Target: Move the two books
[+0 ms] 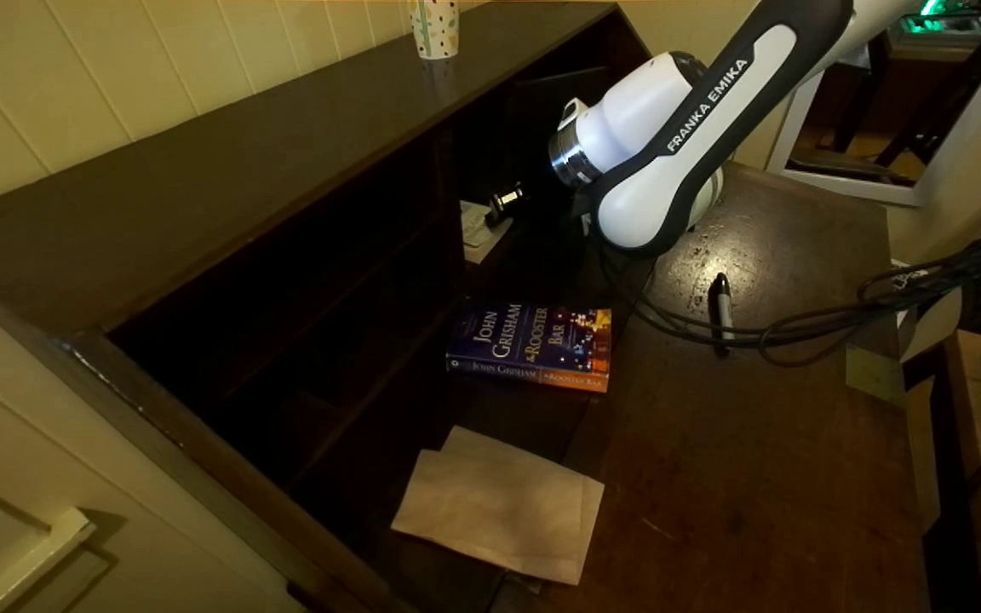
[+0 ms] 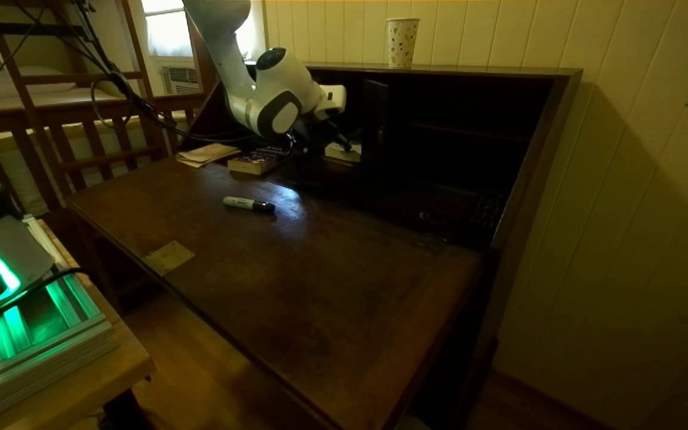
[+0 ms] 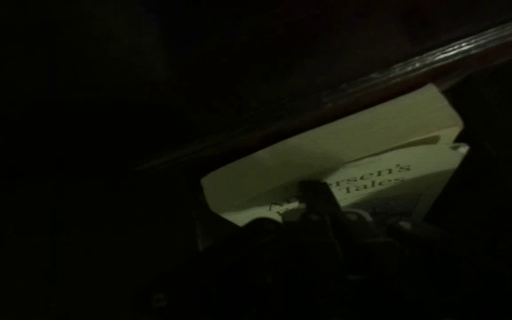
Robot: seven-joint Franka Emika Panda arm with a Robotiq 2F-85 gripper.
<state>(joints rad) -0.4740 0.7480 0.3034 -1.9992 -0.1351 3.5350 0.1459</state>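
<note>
The dark blue book (image 1: 529,340) with orange-yellow marks lies flat on the desk. It also shows in an exterior view (image 2: 257,160). The pale whitish-green book (image 3: 336,135) lies in a dark compartment under the desk's top shelf, its page edge and part of its cover showing. It is partly visible in both exterior views (image 1: 478,230) (image 2: 338,154). My gripper (image 3: 320,195) is dark, with its fingertips together over the pale book's cover, hiding part of the title. I cannot tell whether it touches the book. The fingertips show at the pale book in both exterior views (image 1: 503,207) (image 2: 347,145).
Tan paper sheets (image 1: 503,507) lie beside the blue book. A marker (image 1: 720,315) lies on the desk (image 1: 763,460), with black cables (image 1: 797,340) hanging across it. A dotted cup (image 1: 437,30) stands on the top shelf. A dark panel (image 2: 375,119) stands beside the compartment.
</note>
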